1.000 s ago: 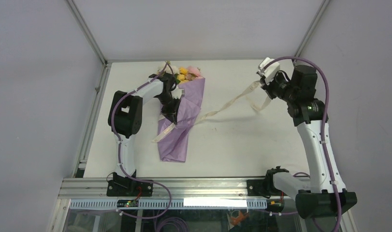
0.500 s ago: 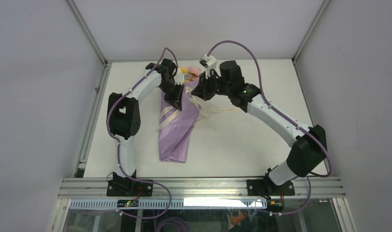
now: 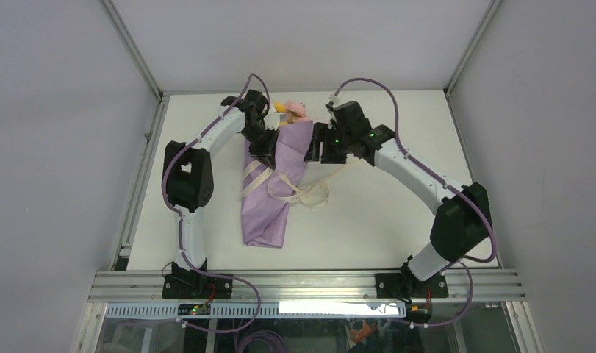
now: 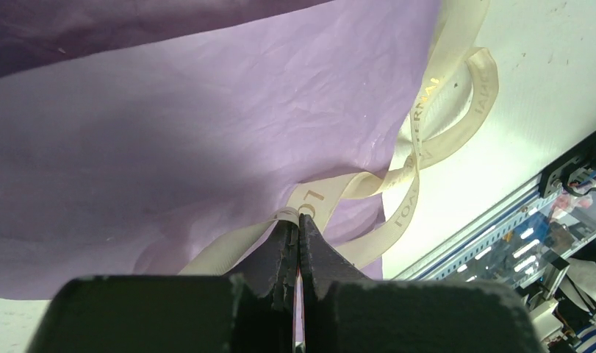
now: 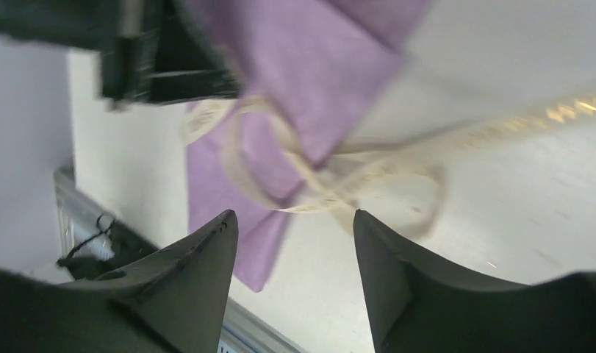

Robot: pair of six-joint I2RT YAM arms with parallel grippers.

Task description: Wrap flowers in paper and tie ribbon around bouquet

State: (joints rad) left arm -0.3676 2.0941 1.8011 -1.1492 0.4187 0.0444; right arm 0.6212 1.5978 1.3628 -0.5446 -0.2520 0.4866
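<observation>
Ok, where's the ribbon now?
The ribbon lies looped across the middle of the bouquet, left of centre in the top view, spilling onto the table beside it; the left end effector pinches it.

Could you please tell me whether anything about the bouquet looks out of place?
The ribbon looks unfinished: it lies in slack loops across the bouquet and onto the table, not drawn tight. The left gripper pinches it; the right gripper is open, holding nothing.

A white table [image 3: 383, 213] fills mid-frame — plain grey walls [image 3: 52, 110] on three sides, a slotted aluminium rail [image 3: 309, 283] along its lower edge, metal struts [image 3: 133, 48] rising at both upper corners.
</observation>
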